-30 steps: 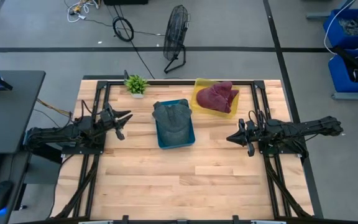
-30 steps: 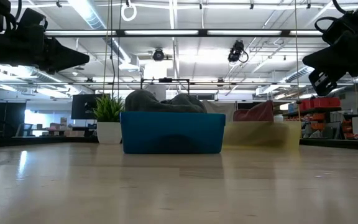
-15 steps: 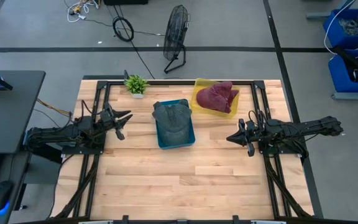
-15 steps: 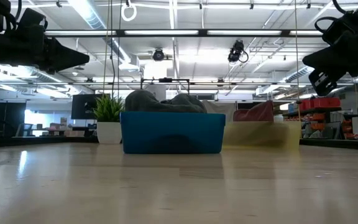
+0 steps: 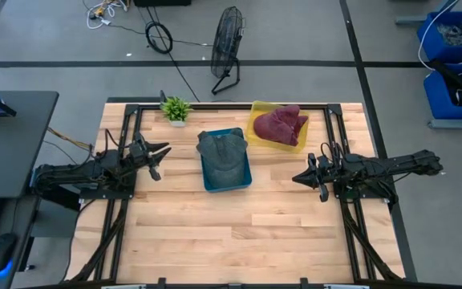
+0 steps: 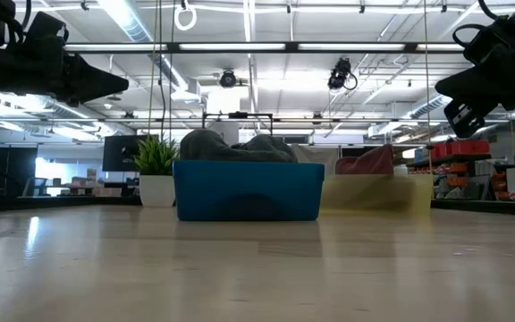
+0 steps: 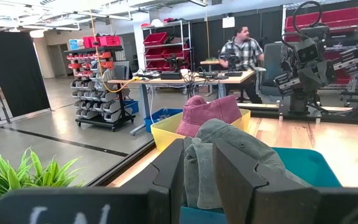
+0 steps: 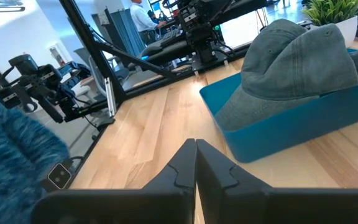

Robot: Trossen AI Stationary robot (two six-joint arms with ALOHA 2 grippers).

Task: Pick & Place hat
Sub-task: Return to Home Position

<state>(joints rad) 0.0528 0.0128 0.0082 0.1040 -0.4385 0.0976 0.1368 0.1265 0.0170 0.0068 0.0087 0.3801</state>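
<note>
Here the left pincer (image 5: 161,159) hangs above the worktop's (image 5: 239,233) left side with its two fingers a little apart and nothing between them; in the left wrist view the gap between the fingers (image 7: 169,171) shows only what lies beyond. Straight ahead of its tips sits the blue bin (image 5: 227,187), and a dark cap (image 5: 220,151) lies inside it, the crown rising above the rim. The right pincer (image 5: 297,178) hangs over the opposite side of the worktop, its fingers pressed together and holding nothing, tips pointing toward the same bin, so the bin stands between the two pincers and well apart from each. Beyond the bin, off to the right pincer's far side, a yellow bin (image 5: 257,112) holds a maroon cap (image 5: 281,124). A small potted plant (image 5: 176,108) stands at the worktop's back edge, past the left pincer and near the blue bin's far corner. In the left wrist view a person (image 7: 244,46) sits at a desk in the room behind.
</note>
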